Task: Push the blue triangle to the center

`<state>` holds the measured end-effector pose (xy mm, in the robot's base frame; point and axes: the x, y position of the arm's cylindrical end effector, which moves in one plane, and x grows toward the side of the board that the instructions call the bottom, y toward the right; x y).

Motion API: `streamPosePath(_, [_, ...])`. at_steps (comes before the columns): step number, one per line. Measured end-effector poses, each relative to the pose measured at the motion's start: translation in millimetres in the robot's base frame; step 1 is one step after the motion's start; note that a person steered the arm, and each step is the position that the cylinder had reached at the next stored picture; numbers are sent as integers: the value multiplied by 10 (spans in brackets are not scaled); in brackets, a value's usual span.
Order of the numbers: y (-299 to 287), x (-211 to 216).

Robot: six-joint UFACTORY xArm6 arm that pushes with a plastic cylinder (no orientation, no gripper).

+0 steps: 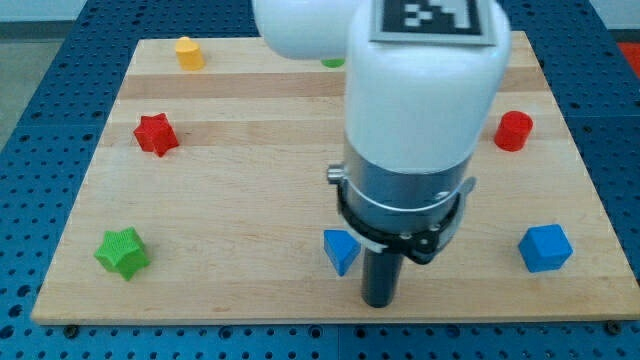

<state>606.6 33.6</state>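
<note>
The blue triangle lies on the wooden board near the view's bottom, a little right of the middle. My tip is down on the board just to the right of and below the triangle, a small gap apart from it. The white arm body hides the board's middle and part of its top.
A yellow block sits at the top left, a red star at the left, a green star at the bottom left. A red cylinder is at the right, a blue cube at the bottom right. A green block peeks out beside the arm.
</note>
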Motion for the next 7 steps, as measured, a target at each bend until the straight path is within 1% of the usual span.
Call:
streamPosePath(1, [-32,-32])
streamPosePath(2, [-61,-163])
streamPosePath(5, [-528,-593])
streamPosePath(7, [-936,-906])
